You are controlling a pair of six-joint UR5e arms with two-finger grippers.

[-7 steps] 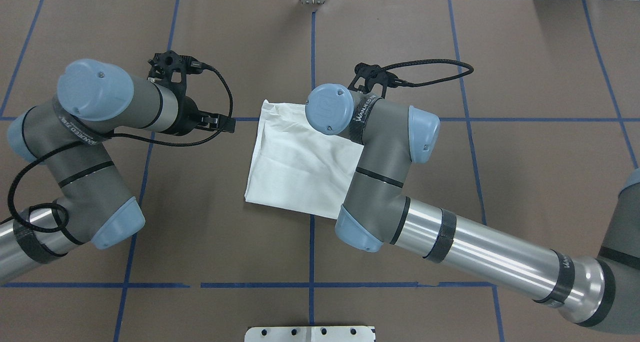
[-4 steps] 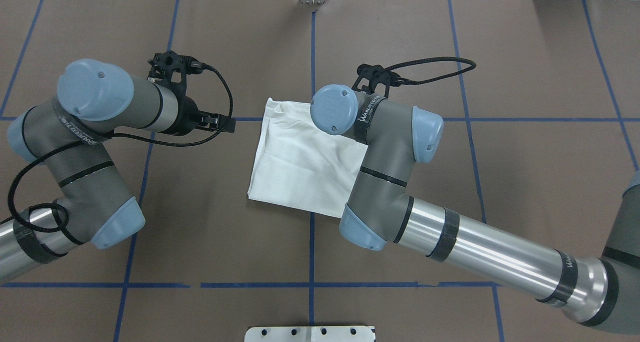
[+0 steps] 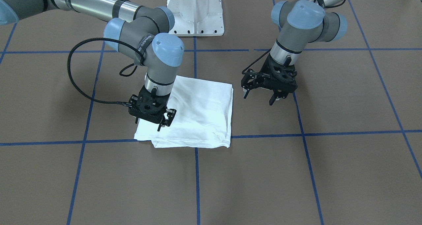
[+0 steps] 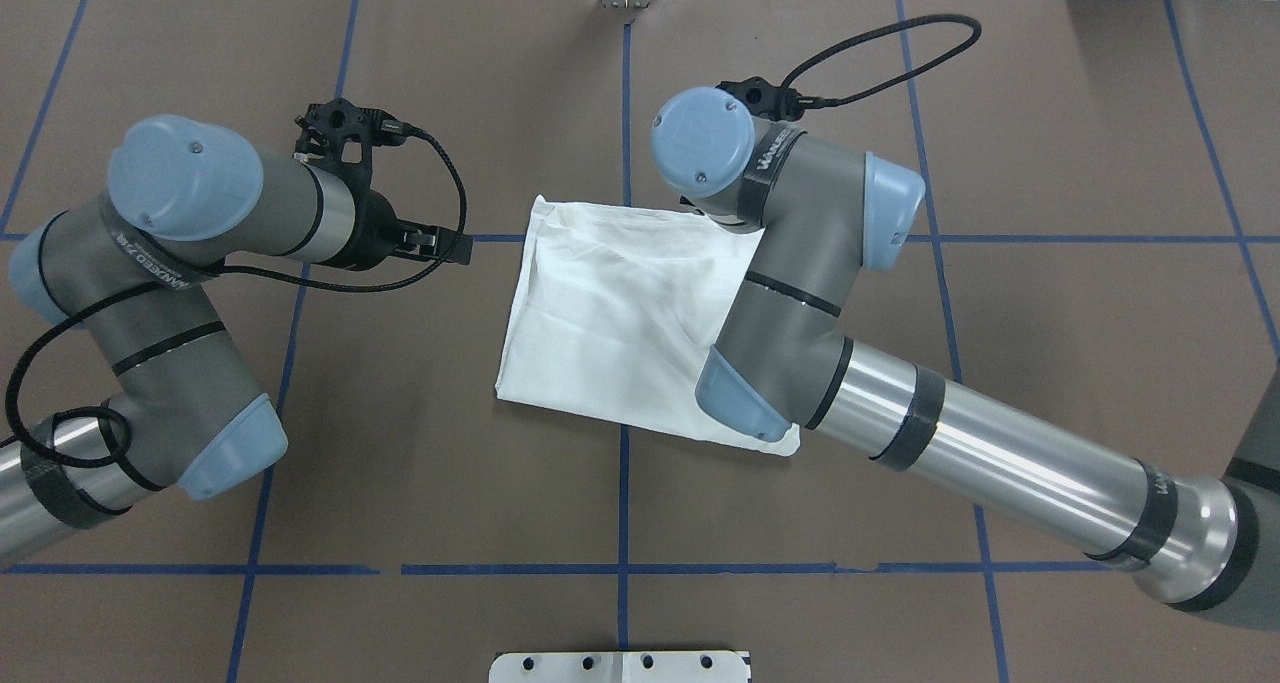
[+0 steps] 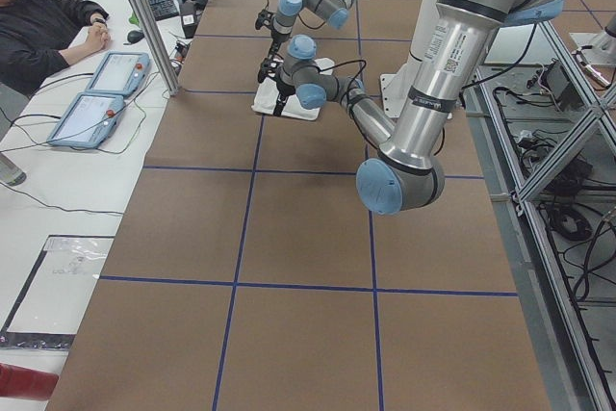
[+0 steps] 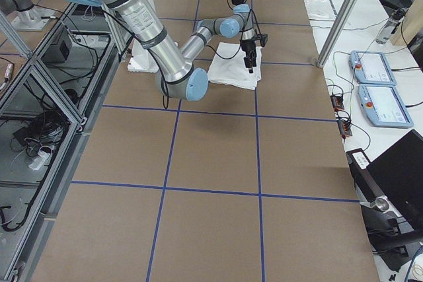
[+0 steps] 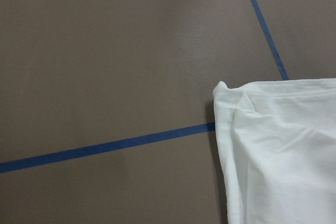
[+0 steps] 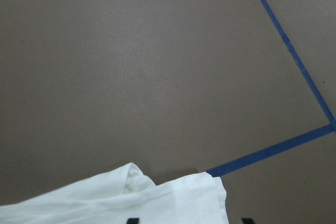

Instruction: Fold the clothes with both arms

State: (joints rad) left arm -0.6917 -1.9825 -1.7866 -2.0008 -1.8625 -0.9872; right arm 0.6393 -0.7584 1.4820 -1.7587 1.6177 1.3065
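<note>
The white shirt (image 3: 201,109) lies folded into a rough rectangle on the brown table; no text block shows. It also shows in the overhead view (image 4: 610,313). My right gripper (image 3: 148,124) hangs open just above the shirt's far corner on my right side, holding nothing. The right wrist view shows that corner (image 8: 157,203) with two fingertips apart at the bottom edge. My left gripper (image 3: 260,98) is open and empty above bare table, a short way off the shirt's left edge; it also shows in the overhead view (image 4: 445,245). The left wrist view shows the shirt's far left corner (image 7: 283,150).
The white pedestal base (image 3: 196,11) stands at the table's near edge. Blue tape lines (image 4: 623,113) grid the brown table cover. An operator (image 5: 38,26) sits beyond the far side beside control tablets (image 5: 96,93).
My right arm has moved away from the robot's base and to the right, uncovering the shirt's near right corner. The shirt shifted slightly right. The left arm has hardly moved.
</note>
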